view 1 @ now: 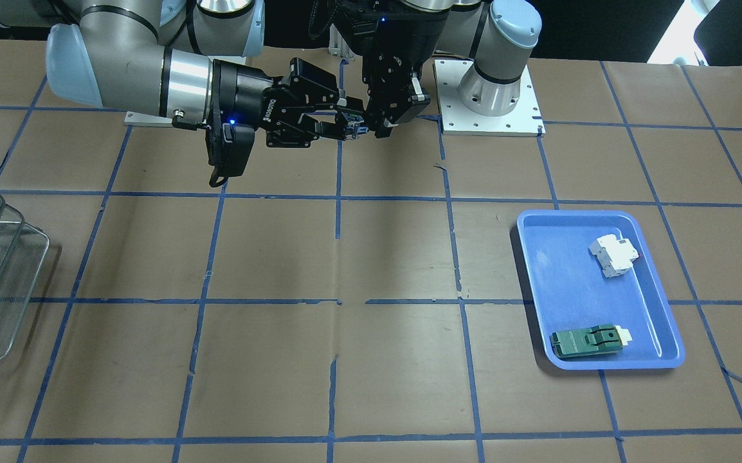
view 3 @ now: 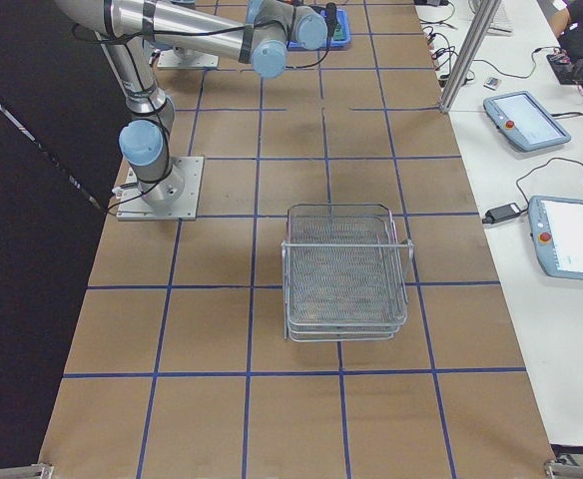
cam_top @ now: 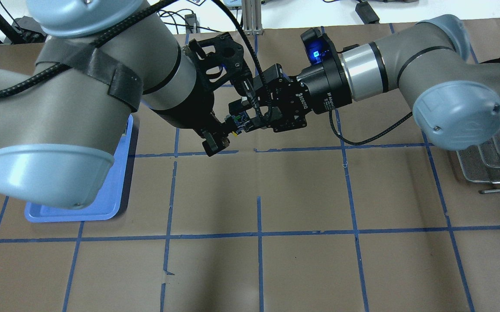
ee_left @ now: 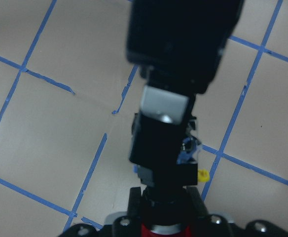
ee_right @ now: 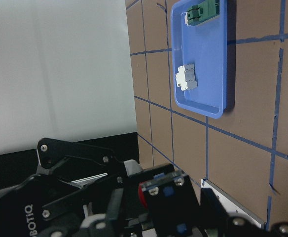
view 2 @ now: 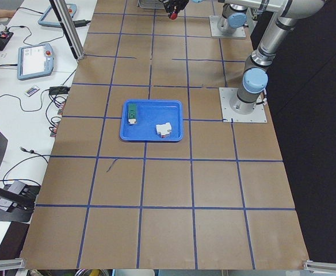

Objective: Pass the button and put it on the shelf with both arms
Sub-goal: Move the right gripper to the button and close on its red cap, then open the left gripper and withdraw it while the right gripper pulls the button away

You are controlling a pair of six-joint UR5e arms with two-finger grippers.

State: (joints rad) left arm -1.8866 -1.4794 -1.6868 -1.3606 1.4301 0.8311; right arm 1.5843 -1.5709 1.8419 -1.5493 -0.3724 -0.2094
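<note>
Button (cam_top: 238, 122) passing is the job right now, and it looks about half done. The big brown worktop (view 1: 268, 257) lies below the left claw (view 1: 382, 122) and the right claw (cam_top: 242, 118). The left arm (cam_top: 81, 99) and the right arm (cam_top: 406, 65) reach in and meet nose to nose above it.

The shelf (view 3: 337, 242) sits far behind the right claw, out past that arm's elbow. The blue tray (view 1: 564, 302) sits far from the left claw (only a white block (view 1: 614, 255) and a green part (view 1: 586, 341) lie in it).

The left claw is squeezed on the red cap end. The right claw's fingers (ee_left: 163, 106) sit on both sides of the black body and are still closing on it. So the small button is up in the air, right between both claws.

Next, I think, the left claw must let go and back away gently. Then the right claw can carry the button over to the shelf. If the right claw's hold is weak, the button could drop.
</note>
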